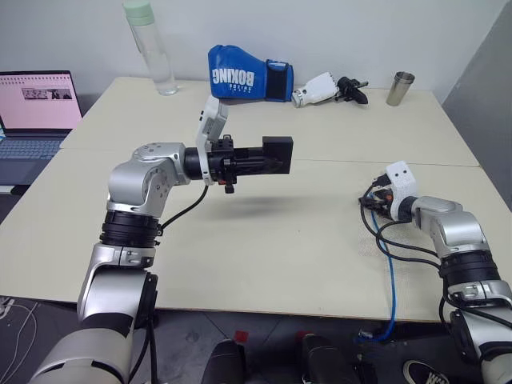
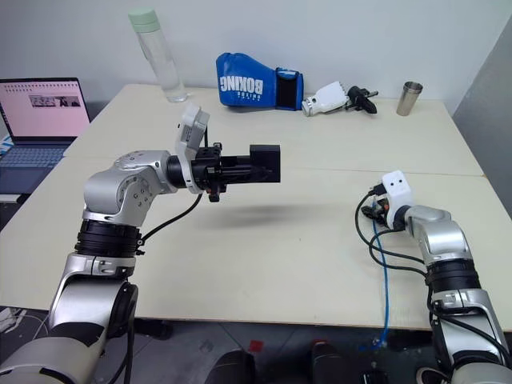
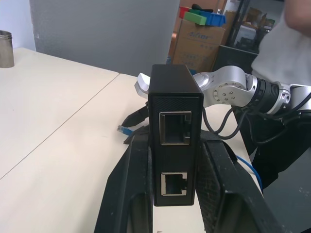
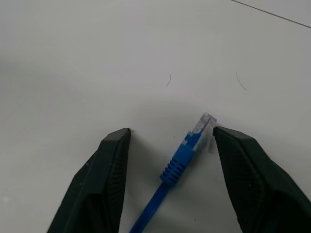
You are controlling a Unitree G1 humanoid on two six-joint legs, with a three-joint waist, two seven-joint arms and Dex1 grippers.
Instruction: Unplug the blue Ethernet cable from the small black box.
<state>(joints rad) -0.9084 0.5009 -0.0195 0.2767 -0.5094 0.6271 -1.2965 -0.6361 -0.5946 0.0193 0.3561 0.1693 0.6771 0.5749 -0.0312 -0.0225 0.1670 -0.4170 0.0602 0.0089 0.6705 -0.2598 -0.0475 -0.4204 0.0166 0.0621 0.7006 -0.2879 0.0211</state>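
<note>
My left end effector [image 3: 167, 194] grips the box [image 1: 278, 154] between its fingers, holding it in the air above the worktop [image 1: 272, 240]; both ports on the box face are empty. My right end effector [image 4: 170, 145] rests low on the worktop, jaws apart, with the cable [image 4: 182, 158] plug lying loose between its fingers, touching neither clearly. The cable trails off the worktop's near edge.

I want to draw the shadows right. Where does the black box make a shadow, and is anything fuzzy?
Left eye view: the small black box, held in the air by the left gripper, casts a soft grey shadow on the table beneath. Left wrist view: box sharp, shelves behind fuzzy. Right wrist view: the blue cable plug is sharp with a faint shadow.
</note>
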